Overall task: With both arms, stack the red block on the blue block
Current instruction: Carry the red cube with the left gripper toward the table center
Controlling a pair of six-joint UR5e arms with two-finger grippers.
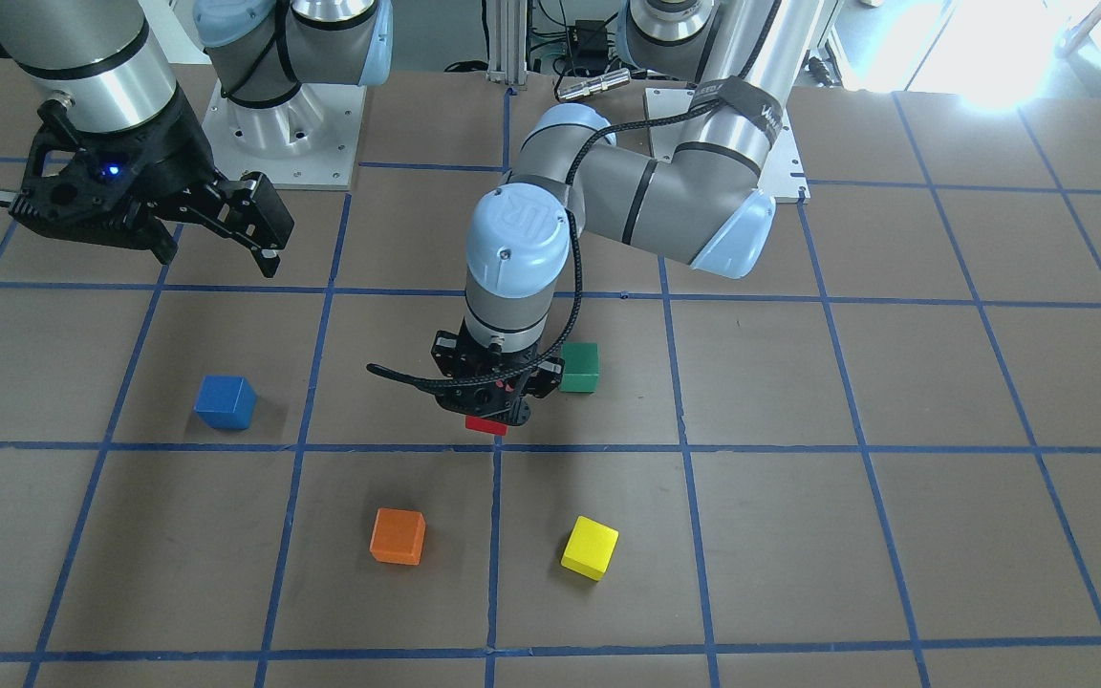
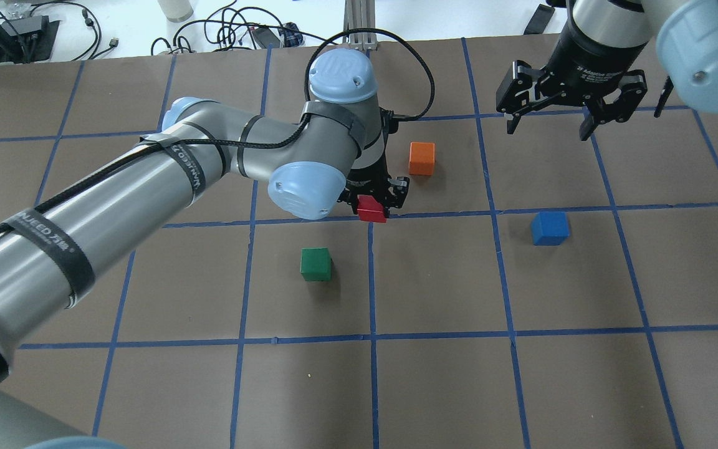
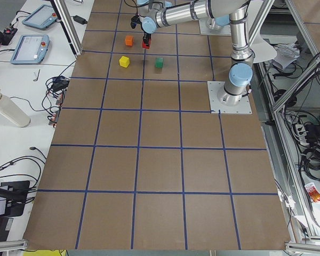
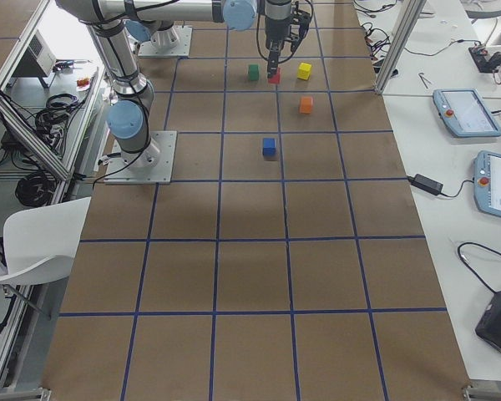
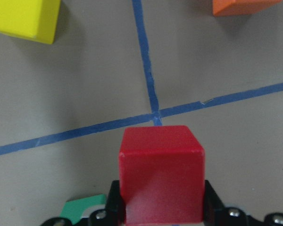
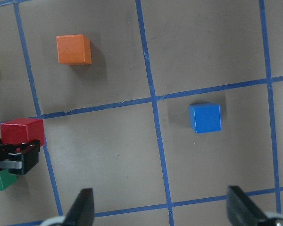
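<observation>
My left gripper (image 2: 376, 198) is shut on the red block (image 2: 372, 209) and holds it well above the table near a blue tape crossing. The red block also shows in the front view (image 1: 485, 424), between the fingers in the left wrist view (image 5: 160, 172) and in the right wrist view (image 6: 21, 131). The blue block (image 2: 549, 227) sits alone on the table to my right, also seen in the front view (image 1: 225, 401) and the right wrist view (image 6: 205, 117). My right gripper (image 2: 549, 128) hangs open and empty, raised beyond the blue block.
An orange cube (image 2: 422, 158) sits just beyond the left gripper. A green cube (image 2: 316, 264) lies nearer the robot. A yellow cube (image 1: 590, 547) lies past the red block on the operators' side. Blue tape lines grid the brown table (image 2: 434, 374).
</observation>
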